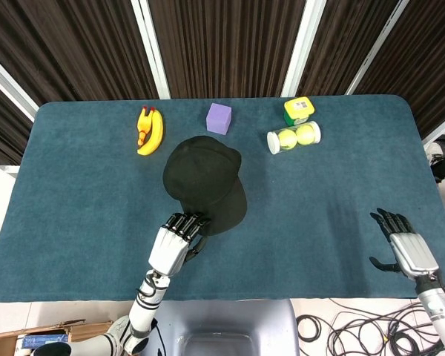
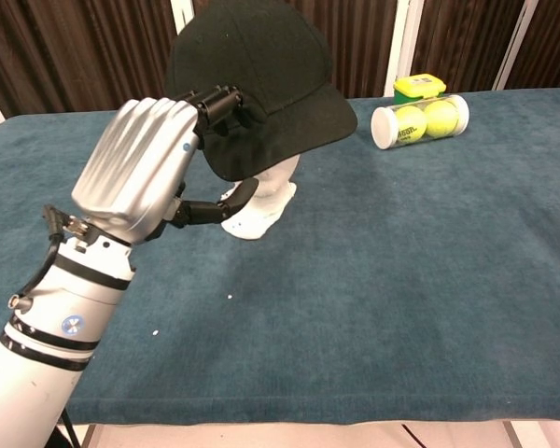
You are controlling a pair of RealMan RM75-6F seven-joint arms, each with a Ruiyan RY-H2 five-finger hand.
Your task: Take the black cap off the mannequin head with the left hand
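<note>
From the head view we count one black cap (image 1: 205,183) mid-worktop (image 1: 74,193), our left hand (image 1: 176,241) gripping its brim, our right hand (image 1: 400,248) empty, fingers spread. From the chest view, one white mannequin head (image 2: 259,196) wears the plain, tilted cap.

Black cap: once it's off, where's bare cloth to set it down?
Bare cloth lies left of the black cap, below the banana, and between cap and right hand. The far edge is crowded: purple cube, ball tube, green box with yellow lid.
</note>
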